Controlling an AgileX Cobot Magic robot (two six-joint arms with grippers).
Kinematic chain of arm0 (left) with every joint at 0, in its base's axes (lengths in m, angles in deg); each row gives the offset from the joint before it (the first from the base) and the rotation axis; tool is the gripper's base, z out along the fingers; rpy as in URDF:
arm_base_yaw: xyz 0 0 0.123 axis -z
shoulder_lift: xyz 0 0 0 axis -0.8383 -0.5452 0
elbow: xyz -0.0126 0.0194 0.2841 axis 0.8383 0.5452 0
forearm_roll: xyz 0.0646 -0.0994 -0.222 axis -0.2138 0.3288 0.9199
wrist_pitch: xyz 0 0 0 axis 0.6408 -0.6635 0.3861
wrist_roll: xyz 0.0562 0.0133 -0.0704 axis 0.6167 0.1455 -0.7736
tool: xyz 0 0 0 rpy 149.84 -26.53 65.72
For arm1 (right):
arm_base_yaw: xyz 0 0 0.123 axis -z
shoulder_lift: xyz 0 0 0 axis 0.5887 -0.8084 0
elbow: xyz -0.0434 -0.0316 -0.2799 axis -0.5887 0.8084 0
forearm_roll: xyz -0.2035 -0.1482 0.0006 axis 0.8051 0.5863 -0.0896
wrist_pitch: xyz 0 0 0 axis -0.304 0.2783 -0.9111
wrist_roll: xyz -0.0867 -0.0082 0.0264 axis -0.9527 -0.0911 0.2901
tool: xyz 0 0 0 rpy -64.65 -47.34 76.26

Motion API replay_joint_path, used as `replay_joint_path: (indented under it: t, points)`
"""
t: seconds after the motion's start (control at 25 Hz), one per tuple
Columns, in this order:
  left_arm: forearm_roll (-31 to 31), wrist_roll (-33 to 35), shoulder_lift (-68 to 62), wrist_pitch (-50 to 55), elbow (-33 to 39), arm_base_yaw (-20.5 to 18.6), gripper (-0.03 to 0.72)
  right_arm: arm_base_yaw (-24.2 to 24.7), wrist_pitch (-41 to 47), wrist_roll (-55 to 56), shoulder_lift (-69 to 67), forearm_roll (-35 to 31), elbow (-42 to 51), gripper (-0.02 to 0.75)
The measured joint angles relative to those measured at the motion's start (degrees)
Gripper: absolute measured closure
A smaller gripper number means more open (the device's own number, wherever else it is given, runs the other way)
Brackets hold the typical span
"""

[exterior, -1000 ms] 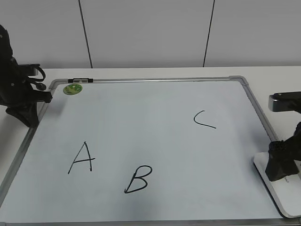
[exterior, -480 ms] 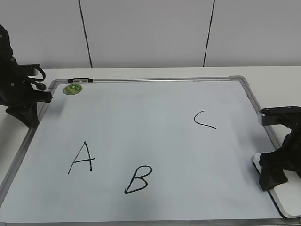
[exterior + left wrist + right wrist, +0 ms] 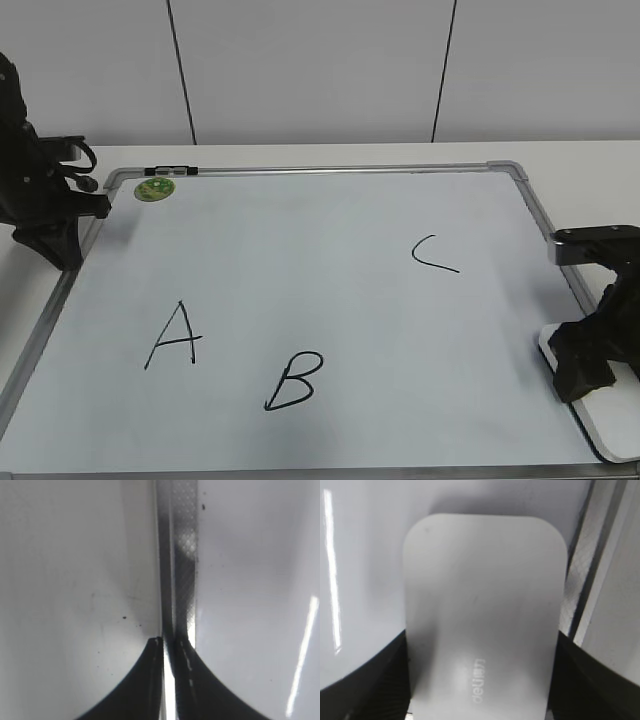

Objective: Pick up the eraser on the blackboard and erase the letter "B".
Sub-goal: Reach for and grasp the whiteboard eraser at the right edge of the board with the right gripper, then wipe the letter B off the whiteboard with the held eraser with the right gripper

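The eraser is a flat white rounded block lying at the blackboard's right edge, near the front corner. In the right wrist view the eraser fills the middle, with small grey print on top. My right gripper is down over it, and its two black fingers press against the eraser's long sides. The letter "B" is black and sits at the front middle of the board, far left of the eraser. My left gripper is shut and empty over the board's left frame.
A black "A" is left of the B and a "C" is at the right middle. A round green magnet and a small black clip are at the back left corner. White table surrounds the board.
My right gripper came down and a little left onto the eraser, covering more of it, then settled around it. The left arm has not moved.
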Motion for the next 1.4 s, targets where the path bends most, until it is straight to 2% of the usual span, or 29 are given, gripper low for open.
replay_joint_path:
  t: [0.36,0.44,0.6,0.88,1.2,1.4]
  points:
    - [0.0,0.0,0.0,0.0,0.0,0.0,0.662,0.0,0.0,0.0,0.0,-0.6,0.0,0.215]
    - [0.0,0.0,0.0,0.0,0.0,0.0,0.662,0.0,1.4,0.0,-0.2,-3.1,-0.7,0.215]
    - [0.2,0.0,0.0,0.1,0.0,0.0,0.662,-0.7,9.6,-1.4,-0.4,-8.8,-5.6,0.215]
    - [0.4,0.0,0.0,0.1,0.0,0.0,0.662,-8.9,18.2,-2.7,-2.1,-10.1,-17.1,0.216]
    - [0.5,0.0,0.0,0.1,0.0,0.0,0.662,-20.0,23.3,1.1,-10.7,-4.2,-29.4,0.216]
    - [0.6,0.0,0.0,0.1,0.0,-0.1,0.662,-24.3,24.4,2.9,-14.7,-2.1,-34.8,0.216]
